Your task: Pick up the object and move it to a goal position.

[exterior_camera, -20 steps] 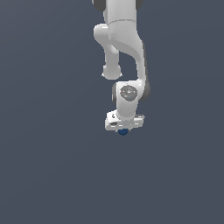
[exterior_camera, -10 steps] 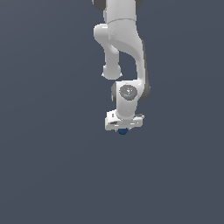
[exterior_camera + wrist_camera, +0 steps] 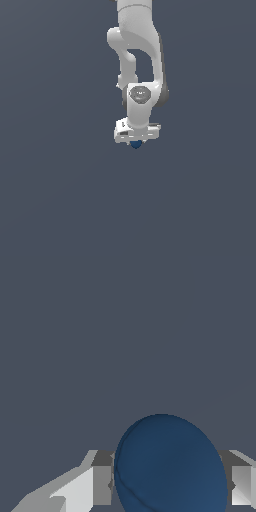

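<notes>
Ball: dark blue ball [image 3: 170, 466], smooth with a thin curved seam line, sitting between the two fingers of the white gripper [image 3: 136, 144]; in the exterior view only a sliver of it [image 3: 136, 145] peeks out under the hand.
Grip state: the jaws are closed onto the ball and held wide apart by it, one finger pad [image 3: 102, 483] against each flank, so the sphere bridges the whole gap between them in the wrist view.
Contact line: the pads appear to meet the ball near its widest girth, which is my judgement of the right place to hold a sphere; any higher or lower and it would tend to squirt out.
Handling: probably light and rigid, judging by its small size and unyielding outline. The smooth skin, marked by a curved seam, looks slippery, with no flat for the pads to key onto. It shows no sign of being fragile.
Risk: a round thing held at two points can roll about the line between the pads, so quick swings or a slackened squeeze could let it drop.
Arm: white Panda arm [image 3: 137, 60] reaching down from the upper edge of the exterior view, wrist pointing straight down.
Surroundings: flat grey-blue ground [image 3: 55, 200] all around; no goal marker is visible in either view.
Stage: ball appears to be in hand, with carrying to the goal as the remaining work.
</notes>
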`<state>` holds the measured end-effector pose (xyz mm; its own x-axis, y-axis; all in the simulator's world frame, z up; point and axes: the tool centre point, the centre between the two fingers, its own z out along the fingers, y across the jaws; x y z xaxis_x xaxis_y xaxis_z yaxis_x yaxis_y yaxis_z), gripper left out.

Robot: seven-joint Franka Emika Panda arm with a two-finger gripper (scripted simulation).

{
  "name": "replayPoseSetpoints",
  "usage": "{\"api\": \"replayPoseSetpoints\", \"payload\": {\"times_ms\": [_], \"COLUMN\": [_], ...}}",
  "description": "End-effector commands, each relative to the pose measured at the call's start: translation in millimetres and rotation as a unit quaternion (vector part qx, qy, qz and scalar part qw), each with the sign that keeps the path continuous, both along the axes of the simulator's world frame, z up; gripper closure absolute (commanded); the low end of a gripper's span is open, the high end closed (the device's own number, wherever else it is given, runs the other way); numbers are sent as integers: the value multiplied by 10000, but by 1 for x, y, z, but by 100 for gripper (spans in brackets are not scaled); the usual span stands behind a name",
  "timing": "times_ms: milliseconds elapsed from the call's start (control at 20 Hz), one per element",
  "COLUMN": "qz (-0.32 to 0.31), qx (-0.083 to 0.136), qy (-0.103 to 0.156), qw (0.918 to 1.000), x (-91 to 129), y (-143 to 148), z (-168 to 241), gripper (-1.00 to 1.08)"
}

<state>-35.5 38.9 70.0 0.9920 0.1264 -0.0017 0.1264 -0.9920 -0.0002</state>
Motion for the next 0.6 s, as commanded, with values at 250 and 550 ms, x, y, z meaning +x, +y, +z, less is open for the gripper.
{"api": "replayPoseSetpoints", "payload": {"times_ms": [250,550], "qz": [-3,-3], "qx": [5,12], "qy": [-10,-10], "qw": [10000,10000], "x": [-17,-34], "y": [-36,-73], "z": [58,116], "gripper": [108,108]}}
